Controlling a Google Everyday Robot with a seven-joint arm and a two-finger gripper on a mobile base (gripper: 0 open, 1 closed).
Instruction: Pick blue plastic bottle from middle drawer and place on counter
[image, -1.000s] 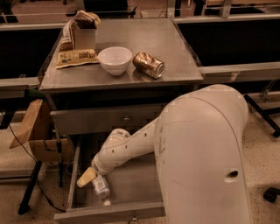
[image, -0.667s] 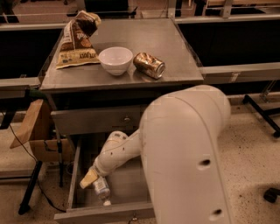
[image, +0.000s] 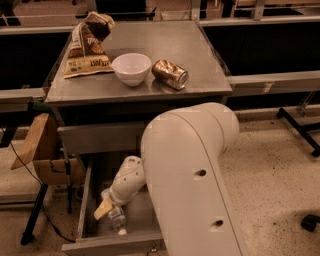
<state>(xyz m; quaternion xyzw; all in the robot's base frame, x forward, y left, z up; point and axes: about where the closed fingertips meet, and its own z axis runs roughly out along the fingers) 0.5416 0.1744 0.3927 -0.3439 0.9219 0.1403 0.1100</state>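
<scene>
The blue plastic bottle (image: 117, 219) lies on the bottom of the open middle drawer (image: 83, 206), near its front left, with its white cap pointing toward the drawer front. My gripper (image: 104, 208) is down inside the drawer, right at the bottle's upper end and touching or nearly touching it. My wrist and the big white arm link cover the right half of the drawer. The counter (image: 170, 42) is the steel top above.
On the counter stand a brown chip bag (image: 87, 45) at the left, a white bowl (image: 131, 68) and a crushed brown-gold can (image: 170, 74) in the middle. The upper drawer front (image: 97, 138) is shut. A cardboard box (image: 42, 150) sits left of the cabinet.
The large arm link has swung left and closer across the view. The gripper has moved lower in the drawer toward the bottle, which has not moved.
</scene>
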